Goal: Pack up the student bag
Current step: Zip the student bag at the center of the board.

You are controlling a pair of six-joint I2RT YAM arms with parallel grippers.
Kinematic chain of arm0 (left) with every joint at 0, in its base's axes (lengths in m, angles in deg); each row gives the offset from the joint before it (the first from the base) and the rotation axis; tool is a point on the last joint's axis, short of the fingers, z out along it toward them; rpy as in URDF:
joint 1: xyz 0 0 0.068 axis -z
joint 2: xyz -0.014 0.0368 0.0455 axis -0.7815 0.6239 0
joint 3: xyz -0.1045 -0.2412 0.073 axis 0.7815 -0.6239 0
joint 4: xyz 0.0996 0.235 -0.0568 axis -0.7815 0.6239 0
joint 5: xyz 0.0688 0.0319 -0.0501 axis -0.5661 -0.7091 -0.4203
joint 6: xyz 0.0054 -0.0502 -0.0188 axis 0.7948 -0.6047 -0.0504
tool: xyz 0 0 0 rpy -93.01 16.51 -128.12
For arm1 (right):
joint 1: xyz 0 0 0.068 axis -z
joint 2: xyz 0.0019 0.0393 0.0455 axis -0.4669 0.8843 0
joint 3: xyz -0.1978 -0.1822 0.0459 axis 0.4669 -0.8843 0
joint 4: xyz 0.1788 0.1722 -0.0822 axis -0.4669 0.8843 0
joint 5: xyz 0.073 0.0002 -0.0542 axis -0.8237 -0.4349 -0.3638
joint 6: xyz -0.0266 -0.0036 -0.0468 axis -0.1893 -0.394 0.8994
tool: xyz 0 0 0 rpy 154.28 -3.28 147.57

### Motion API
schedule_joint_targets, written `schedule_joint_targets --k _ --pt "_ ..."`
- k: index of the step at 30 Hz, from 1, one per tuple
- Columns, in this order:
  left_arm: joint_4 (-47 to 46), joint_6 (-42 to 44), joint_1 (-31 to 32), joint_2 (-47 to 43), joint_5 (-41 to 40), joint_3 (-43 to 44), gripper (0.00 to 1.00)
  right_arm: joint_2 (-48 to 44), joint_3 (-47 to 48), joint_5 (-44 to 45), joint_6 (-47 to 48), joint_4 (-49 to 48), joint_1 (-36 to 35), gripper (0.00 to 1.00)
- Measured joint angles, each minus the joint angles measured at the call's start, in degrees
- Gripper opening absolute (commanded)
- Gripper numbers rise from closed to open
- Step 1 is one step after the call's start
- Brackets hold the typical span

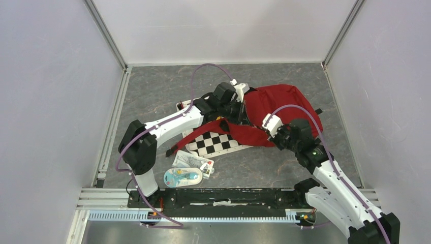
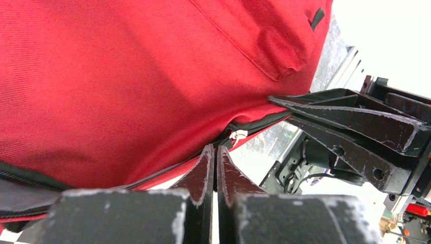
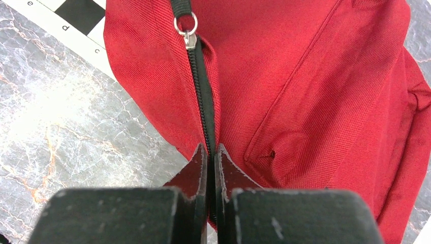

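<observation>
Over checkerboard sheet [image 1: 216, 144], red student bag [image 1: 278, 103], contents unseen.

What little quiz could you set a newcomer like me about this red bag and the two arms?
1. True or false: the right fingers stand wide open above the student bag.
2. What lies under the bag? A) a checkerboard sheet B) a towel C) a plate
3. Fill in: ___ packets lie loose near the sheet, outside the bag.

Key: 1. False: they are shut on the bag's zip. 2. A. 3. Two.
</observation>
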Motion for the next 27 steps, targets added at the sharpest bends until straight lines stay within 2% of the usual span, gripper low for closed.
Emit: schedule_joint_targets --k 14,15,16,18,21,23,27 --pt "5.49 4.96 -5.03 0.00 3.76 2.29 0.02 0.98 0.81 0.17 1.22 -1.09 -1.46 0.00" --pt "5.81 5.42 -5.16 0.00 4.07 2.47 0.02 1.18 1.05 0.17 1.33 -1.05 -1.57 0.03" --pt "6.03 5.99 -5.29 -0.02 4.57 2.64 0.02 1.40 1.27 0.22 1.40 -0.94 -1.66 0.09" --pt "6.10 6.97 -5.60 -0.02 5.84 2.82 0.02 1.81 1.90 0.31 1.60 -0.44 -1.81 0.30" --pt "6.34 7.87 -6.91 -0.09 7.21 2.78 0.02 2.27 3.45 1.75 1.55 2.03 -1.73 0.53" --pt "5.79 7.85 -8.66 -0.37 8.46 1.90 0.02 2.82 4.83 2.19 0.63 3.21 -1.49 0.59" --pt "3.17 7.58 -10.73 -2.16 10.80 -2.10 0.02 7.23 9.90 2.32 -2.91 4.26 -1.46 0.60"
